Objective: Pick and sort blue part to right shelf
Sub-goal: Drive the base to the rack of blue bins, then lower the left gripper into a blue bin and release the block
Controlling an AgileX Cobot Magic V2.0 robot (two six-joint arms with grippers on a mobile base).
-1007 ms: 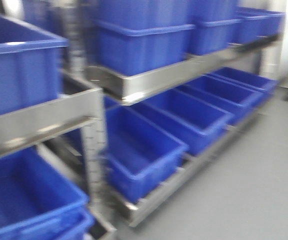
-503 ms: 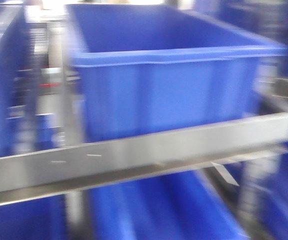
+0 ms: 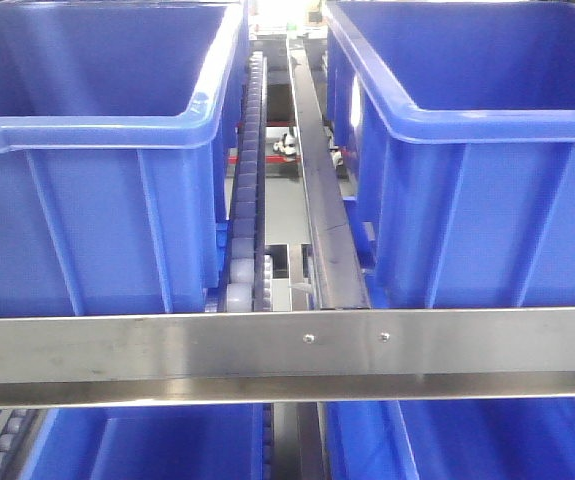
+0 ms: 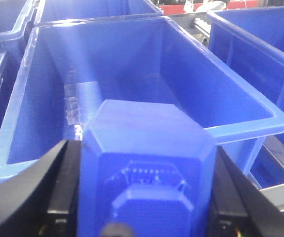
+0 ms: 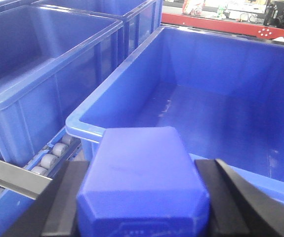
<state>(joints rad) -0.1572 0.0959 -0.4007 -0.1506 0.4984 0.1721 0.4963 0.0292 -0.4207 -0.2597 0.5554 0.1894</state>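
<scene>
My left gripper is shut on a blue part, a blocky piece with bevelled corners, held above the near rim of an empty blue bin. My right gripper is shut on a second blue part, held over the near rim of another empty blue bin. In the front view the right shelf shows its flat steel rail with two screws, a white roller track and two large blue bins, one on the left and one on the right. Neither gripper shows in the front view.
More blue bins sit on the shelf level below. Rollers and a steel rail show at the lower left of the right wrist view. Neighbouring bins stand to the left. A red-edged bench lies behind.
The front view has swung from an oblique look along the racks to a close, square look at the steel rail between two upper bins.
</scene>
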